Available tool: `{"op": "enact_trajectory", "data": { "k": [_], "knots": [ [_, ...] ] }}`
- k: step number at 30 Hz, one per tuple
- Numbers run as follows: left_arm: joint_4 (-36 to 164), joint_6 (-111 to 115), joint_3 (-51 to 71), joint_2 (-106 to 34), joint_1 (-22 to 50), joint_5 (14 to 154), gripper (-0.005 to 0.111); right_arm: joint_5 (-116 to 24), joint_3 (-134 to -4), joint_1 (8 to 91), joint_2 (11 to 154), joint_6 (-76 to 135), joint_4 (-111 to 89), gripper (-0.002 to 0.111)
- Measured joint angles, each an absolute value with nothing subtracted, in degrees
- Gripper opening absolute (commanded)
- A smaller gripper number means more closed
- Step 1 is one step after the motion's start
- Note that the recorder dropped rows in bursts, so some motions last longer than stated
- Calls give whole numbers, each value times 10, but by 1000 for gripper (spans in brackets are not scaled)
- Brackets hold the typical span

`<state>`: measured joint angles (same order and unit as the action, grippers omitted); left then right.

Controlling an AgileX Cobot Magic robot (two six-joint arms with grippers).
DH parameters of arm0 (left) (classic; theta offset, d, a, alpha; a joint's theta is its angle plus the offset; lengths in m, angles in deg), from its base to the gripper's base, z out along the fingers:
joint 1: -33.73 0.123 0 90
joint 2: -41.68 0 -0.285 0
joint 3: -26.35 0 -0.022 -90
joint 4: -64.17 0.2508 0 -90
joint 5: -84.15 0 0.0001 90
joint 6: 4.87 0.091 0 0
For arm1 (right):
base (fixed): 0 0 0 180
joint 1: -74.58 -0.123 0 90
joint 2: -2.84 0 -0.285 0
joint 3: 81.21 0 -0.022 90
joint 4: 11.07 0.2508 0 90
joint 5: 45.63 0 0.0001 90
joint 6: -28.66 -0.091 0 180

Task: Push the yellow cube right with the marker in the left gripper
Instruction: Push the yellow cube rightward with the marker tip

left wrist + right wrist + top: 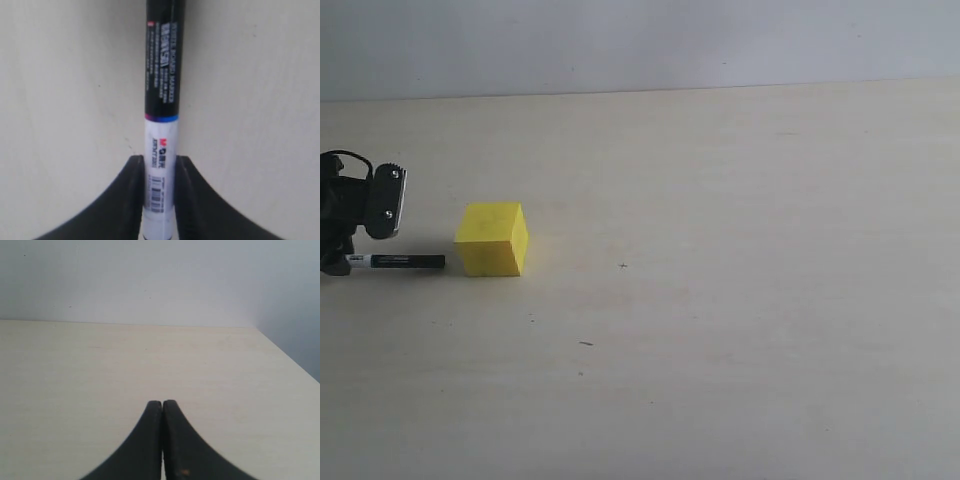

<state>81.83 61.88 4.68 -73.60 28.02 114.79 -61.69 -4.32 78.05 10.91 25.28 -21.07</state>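
Note:
The yellow cube (492, 238) rests on the pale table at the left of the exterior view. Just to its left the marker (404, 261) lies level, its black tip a small gap from the cube's left face. My left gripper (342, 262) sits at the frame's left edge, shut on the marker's white end. In the left wrist view the marker (161, 100) runs straight out between the two black fingers (131, 195), which press on its white barrel; the cube does not show there. My right gripper (162, 403) is shut and empty over bare table, out of the exterior view.
The pale wooden table (720, 300) stretches right of the cube, bearing only a few small dark specks (585, 343). A grey wall (640, 40) stands behind the far edge. In the right wrist view the table's corner edge (287, 352) runs down the right side.

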Motion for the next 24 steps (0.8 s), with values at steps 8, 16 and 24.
{"op": "enact_trajectory", "data": {
  "k": [8, 16, 24],
  "knots": [
    [805, 611, 47, -736, 219, 1106, 0, -617, -43, 781, 109, 253, -211, 0],
    [802, 588, 47, -736, 218, 1112, 0, -617, -43, 781, 109, 253, -211, 0],
    [800, 575, 47, -736, 229, 1107, 0, -617, -43, 781, 109, 253, -211, 0]
  ]
}}
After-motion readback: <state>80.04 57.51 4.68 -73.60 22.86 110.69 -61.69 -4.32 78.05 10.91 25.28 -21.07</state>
